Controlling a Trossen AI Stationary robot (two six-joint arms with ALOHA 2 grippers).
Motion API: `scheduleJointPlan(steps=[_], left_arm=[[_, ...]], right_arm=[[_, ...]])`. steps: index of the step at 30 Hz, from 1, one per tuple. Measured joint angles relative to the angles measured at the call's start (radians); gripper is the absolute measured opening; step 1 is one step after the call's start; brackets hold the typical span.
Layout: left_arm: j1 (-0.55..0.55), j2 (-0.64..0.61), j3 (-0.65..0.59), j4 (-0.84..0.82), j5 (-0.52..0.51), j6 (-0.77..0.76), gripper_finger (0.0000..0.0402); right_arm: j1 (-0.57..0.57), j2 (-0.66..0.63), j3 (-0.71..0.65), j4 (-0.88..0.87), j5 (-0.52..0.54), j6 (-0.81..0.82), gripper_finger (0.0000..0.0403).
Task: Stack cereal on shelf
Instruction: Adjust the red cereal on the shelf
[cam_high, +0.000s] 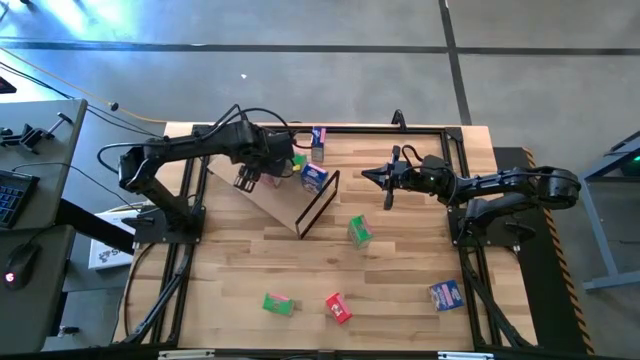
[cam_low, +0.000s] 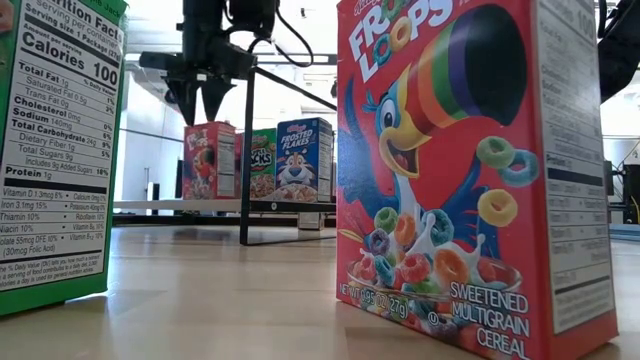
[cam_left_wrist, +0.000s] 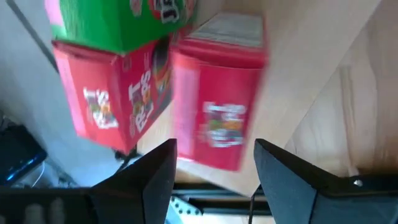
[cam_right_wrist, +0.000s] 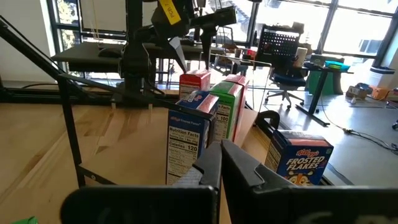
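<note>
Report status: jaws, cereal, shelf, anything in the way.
Left gripper jaws open above the red cereal box on the shelf. Right gripper shut, idle beside the shelf. Five boxes loose on the table. Nothing in the way.

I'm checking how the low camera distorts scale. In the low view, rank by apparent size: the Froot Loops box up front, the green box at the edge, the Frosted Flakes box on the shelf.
1. Froot Loops box, largest.
2. Green box, cut off; nearness inflates both.
3. Frosted Flakes box, far back, smallest.

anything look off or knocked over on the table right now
Yes: several small cardboard cereal boxes lie scattered on the striped wooden tabletop, off the light-tan plywood shelf: a green one mid-table, and green, red and blue ones along the near edge.
</note>
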Motion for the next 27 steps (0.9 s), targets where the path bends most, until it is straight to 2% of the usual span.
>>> scheduleJointPlan(steps=[4, 7, 11, 15, 18, 21, 24, 27], left_arm=[[-0.009, -0.025, 0.0, -0.028, -0.03, -0.029, 0.0207], [-0.022, -0.063, 0.001, -0.037, -0.027, -0.13, 0.0207], [-0.046, -0.149, 0.001, -0.032, 0.019, -0.362, 0.0205], [-0.104, -0.25, -0.025, 0.043, 0.066, -0.66, 0.0184], [-0.159, -0.334, -0.122, 0.141, 0.058, -0.903, 0.0156], [-0.164, -0.373, -0.266, 0.228, 0.056, -1.172, 0.0132], [-0.175, -0.373, -0.39, 0.326, 0.029, -1.234, 0.0105], [-0.254, -0.385, -0.461, 0.455, -0.016, -1.273, 0.006]], right_arm=[[0.0, 0.0, 0.0, 0.0, 0.0, 0.0, 0.0], [0.0, 0.0, 0.0, 0.0, 0.0, 0.0, 0.0], [0.0, 0.0, 0.0, 0.0, 0.001, -0.001, 0.0], [0.0, 0.0, 0.0, 0.0, 0.001, -0.002, 0.0], [0.0, 0.0, 0.0, -0.001, 0.002, -0.003, 0.0], [0.0, 0.0, 0.0, -0.002, 0.004, -0.003, 0.0], [0.0, 0.0, 0.0, -0.002, 0.004, -0.003, 0.0], [0.0, 0.0, 0.0, -0.011, 0.004, -0.003, 0.0]])
